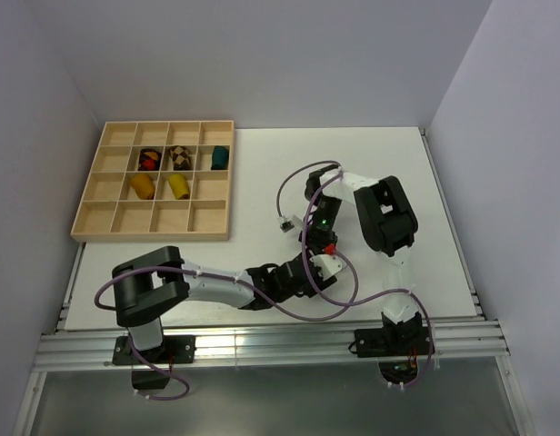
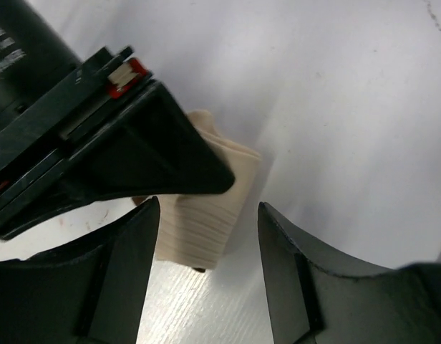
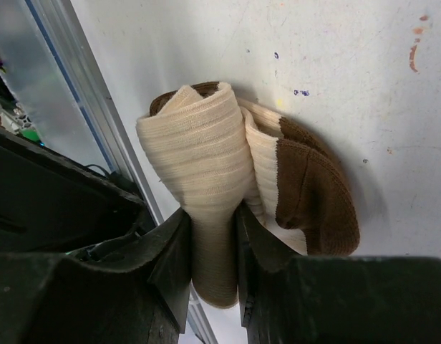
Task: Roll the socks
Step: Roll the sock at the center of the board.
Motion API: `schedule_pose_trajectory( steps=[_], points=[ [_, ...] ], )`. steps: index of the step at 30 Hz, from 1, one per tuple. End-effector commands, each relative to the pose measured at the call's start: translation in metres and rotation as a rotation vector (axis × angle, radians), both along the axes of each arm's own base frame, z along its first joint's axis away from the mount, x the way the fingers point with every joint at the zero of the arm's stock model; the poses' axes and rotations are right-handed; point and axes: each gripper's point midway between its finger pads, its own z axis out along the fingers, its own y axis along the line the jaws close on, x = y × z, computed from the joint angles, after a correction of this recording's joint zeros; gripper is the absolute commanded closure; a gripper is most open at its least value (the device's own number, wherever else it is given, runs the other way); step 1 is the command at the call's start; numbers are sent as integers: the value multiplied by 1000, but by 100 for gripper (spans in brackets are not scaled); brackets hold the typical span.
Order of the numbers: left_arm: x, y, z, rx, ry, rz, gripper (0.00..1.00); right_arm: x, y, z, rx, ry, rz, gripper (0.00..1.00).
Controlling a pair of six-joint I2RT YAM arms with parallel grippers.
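We see the right pincer (image 3: 212,240) clamped on the cream sock with brown toe (image 3: 206,158). The rolled cream part is squeezed between its two fingers, and the brown toe bulges out just beside one finger, against the white bench (image 3: 335,57). The left pincer (image 2: 208,215) stands apart, the same sock's cream ribbing lying in the gap between its fingers; whether either finger touches it we cannot tell.

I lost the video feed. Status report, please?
Right gripper shut on cream sock, partly rolled. Left gripper open, near it. Grippers close together; no other obstacle seen.
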Motion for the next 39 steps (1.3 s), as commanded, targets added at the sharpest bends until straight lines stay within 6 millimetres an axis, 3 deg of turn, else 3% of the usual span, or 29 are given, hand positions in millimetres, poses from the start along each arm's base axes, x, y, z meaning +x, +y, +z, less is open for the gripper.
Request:
schedule_pose_trajectory(
  steps=[1, 6, 15, 22, 29, 36, 39],
  points=[
    [-12, -21, 9, -12, 32, -104, 37, 14, -8, -21, -34, -46, 39, 67],
    [-17, -23, -11, 35, 60, -132, 39, 16, -7, -22, -36, -35, 33, 67],
    [8, -10, -28, 50, 79, -79, 42, 15, -5, -19, -35, -29, 25, 67],
    [16, -3, -46, 117, 66, -66, 44, 17, -5, -22, -46, -32, 20, 67],
    [28, 16, -28, 102, -32, 15, 43, 18, -7, -23, -62, -37, 14, 67],
    [32, 20, -33, 147, -88, 56, 43, 19, -8, -23, -71, -36, 9, 67],
    [31, 16, -46, 189, -77, 23, 44, 19, -7, -24, -74, -31, 10, 68]
  ],
)
